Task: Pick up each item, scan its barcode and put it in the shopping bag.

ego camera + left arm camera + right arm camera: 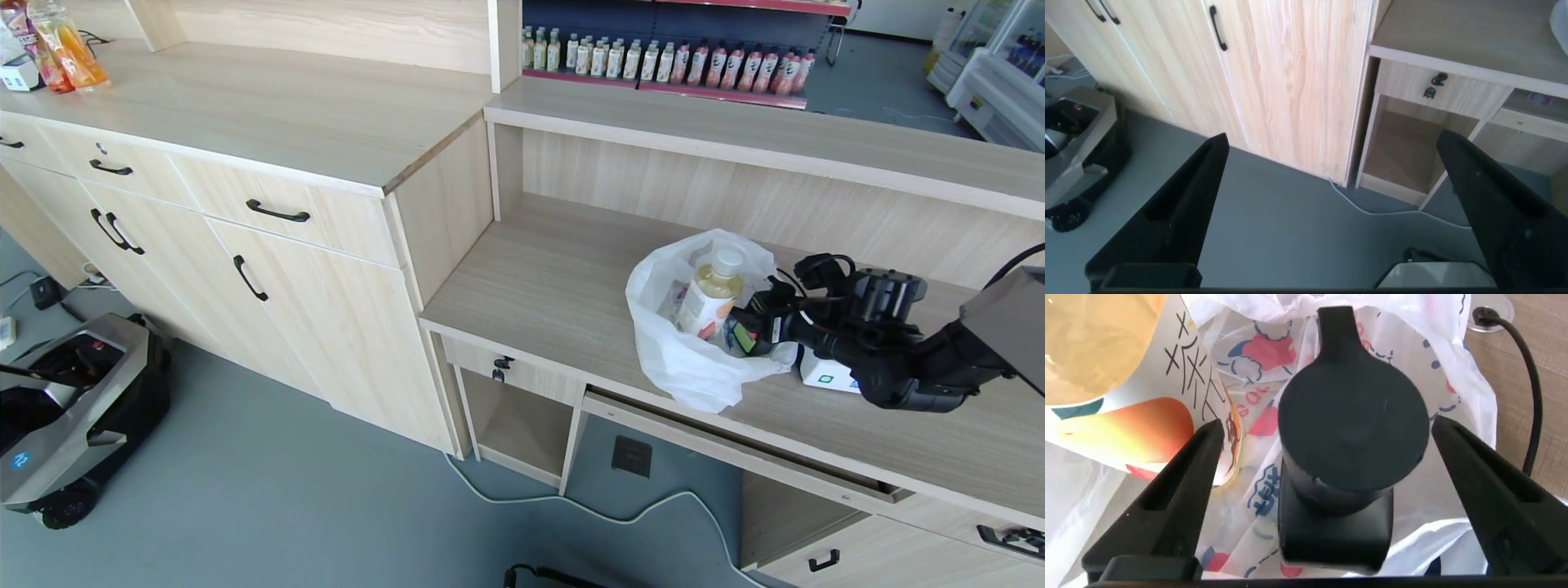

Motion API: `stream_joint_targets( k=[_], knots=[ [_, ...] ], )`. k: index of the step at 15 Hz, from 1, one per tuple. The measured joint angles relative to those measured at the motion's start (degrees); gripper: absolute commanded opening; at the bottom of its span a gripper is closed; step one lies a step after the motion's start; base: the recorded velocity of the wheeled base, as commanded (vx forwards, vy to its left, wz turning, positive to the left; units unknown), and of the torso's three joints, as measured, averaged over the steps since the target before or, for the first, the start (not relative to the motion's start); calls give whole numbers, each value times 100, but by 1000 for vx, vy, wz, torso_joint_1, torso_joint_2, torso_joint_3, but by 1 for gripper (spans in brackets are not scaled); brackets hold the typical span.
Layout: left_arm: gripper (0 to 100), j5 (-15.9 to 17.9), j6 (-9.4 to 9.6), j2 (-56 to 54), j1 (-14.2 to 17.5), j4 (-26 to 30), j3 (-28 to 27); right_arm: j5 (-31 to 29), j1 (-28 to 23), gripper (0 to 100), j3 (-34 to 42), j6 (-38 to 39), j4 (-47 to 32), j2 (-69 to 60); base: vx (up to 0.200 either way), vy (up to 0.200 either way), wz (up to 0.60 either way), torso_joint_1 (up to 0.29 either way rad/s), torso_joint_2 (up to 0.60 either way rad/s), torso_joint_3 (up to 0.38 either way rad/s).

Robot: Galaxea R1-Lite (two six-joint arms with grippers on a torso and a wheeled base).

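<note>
The shopping bag (694, 367), white and thin, stands open on the lower worktop (555, 278), near its front edge and about halfway along it. Inside the bag a bottle (712, 296) with pale yellow drink and a white cap stands nearly upright, and its cap comes out above the bag's rim. A packet (1259, 416) with red and blue print lies lower in the bag, beside the bottle.

The right claw (747, 333) is at the bag's mouth, on the side toward the right end of the worktop, and it points into the bag. Its fingers (1180, 490) are spread wide and hold nothing. Between them lies a black object (1351, 425) with a round head, on top of the bag's plastic; what it is I cannot tell. It is very near to one finger and apart from the other. The bottle is outside the claw, just beside one finger.

A small white box (826, 376) lies on the worktop under the right arm, touching the bag. A black cable (1529, 384) lies on the wood close to the bag.

The left claw (1331, 139) hangs over the grey floor (1282, 220) in front of the cabinet (1290, 73), with fingers wide apart and nothing between them.

At the far left corner of the higher counter stand some drink bottles (69, 45).
</note>
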State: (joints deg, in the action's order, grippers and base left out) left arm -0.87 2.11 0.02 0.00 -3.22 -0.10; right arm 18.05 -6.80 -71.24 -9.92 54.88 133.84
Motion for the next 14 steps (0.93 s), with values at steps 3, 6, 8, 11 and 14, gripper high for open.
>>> stream_joint_targets(
  k=[3,6,8,11,14],
  knots=[
    [100,0,0,0,0,0,0,1,2,100,55,188,-44,-308,0,0,0,0,0,0],
    [100,0,0,0,0,0,0,4,-6,100,278,290,-305,-1065,0,0,0,0,0,0],
    [100,0,0,0,0,-1,0,-5,-68,100,708,240,-483,-1821,0,0,0,0,0,0],
    [100,0,0,0,0,-1,0,-10,-304,100,1815,-129,-597,-3244,0,0,0,0,0,0],
    [100,0,-1,0,0,-4,0,-60,-785,100,2866,-769,-1265,-4715,0,0,-600,-2,1,2]
  ],
)
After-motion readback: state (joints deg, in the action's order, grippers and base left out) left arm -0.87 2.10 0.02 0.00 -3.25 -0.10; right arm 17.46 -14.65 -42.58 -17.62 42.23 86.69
